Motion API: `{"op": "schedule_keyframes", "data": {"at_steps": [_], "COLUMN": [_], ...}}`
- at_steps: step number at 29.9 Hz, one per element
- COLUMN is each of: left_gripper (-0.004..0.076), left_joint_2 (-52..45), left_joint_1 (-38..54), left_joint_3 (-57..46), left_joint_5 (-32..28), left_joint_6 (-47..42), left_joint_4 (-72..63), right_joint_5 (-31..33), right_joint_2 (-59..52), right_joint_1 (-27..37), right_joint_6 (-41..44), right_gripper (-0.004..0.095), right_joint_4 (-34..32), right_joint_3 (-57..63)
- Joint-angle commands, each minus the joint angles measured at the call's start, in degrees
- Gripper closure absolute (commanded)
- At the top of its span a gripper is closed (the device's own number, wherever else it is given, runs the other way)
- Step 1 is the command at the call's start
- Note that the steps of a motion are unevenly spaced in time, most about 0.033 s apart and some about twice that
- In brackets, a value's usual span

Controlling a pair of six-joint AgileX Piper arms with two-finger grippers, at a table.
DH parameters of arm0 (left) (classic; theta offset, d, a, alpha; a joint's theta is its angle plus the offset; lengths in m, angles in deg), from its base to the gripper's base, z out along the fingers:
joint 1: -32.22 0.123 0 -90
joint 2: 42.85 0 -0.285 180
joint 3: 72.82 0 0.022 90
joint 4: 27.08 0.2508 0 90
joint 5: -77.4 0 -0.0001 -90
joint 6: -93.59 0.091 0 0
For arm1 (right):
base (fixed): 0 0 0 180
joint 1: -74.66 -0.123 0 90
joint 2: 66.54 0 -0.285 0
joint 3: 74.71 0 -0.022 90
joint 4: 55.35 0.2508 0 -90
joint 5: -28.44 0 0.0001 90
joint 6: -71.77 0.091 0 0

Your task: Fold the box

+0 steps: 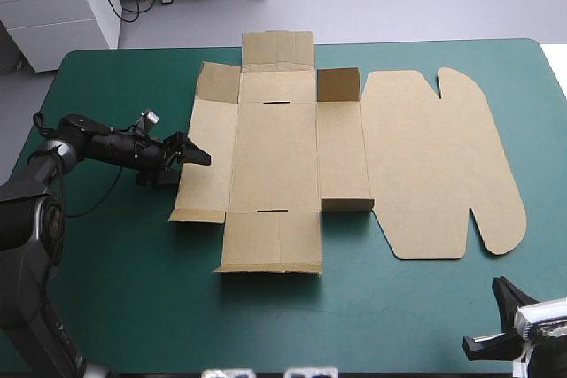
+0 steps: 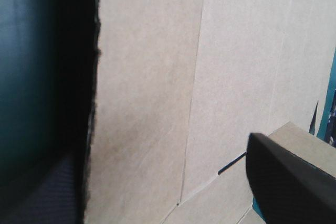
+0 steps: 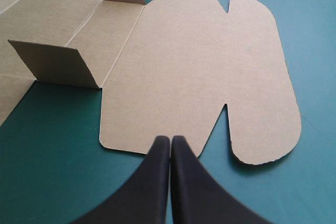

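Straddling the box (image 1: 275, 161) edge, left fingers (image 2: 289, 182).

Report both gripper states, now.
Left gripper: open, at the box's left panel.
Right gripper: shut, holding nothing.
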Motion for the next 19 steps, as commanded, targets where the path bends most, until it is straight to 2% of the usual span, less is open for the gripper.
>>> {"op": "schedule_keyframes", "data": {"at_steps": [1, 8, 16, 17, 19], "left_gripper": [0.0142, 0.0142, 0.0149, 0.0167, 0.0272], "left_joint_2": [-2.79, -2.79, -2.79, -2.79, -2.79], "left_joint_1": [-1.96, -5.0, -5.11, -5.11, -5.11], "left_joint_3": [1.87, 1.98, 7.07, 7.68, 9.12], "left_joint_5": [5.83, 5.83, 5.83, 5.83, 5.83], "left_joint_6": [-0.5, -1.32, -5.4, -5.62, -5.62], "left_joint_4": [-2.61, -2.61, 1.47, 2.12, 2.84], "right_joint_5": [-4.27, -4.27, -4.27, -4.27, -4.27], "right_joint_2": [1.45, 1.45, 1.45, 1.45, 1.45], "right_joint_1": [-0.15, -0.15, -0.15, -0.15, -0.15], "right_joint_6": [-0.39, -0.39, -0.39, -0.39, -0.39], "right_gripper": [0.0908, 0.0908, 0.0908, 0.0908, 0.0908], "right_joint_4": [0.03, 0.03, 0.03, 0.03, 0.03], "right_joint_3": [-1.78, -1.78, -1.78, -1.78, -1.78]}}
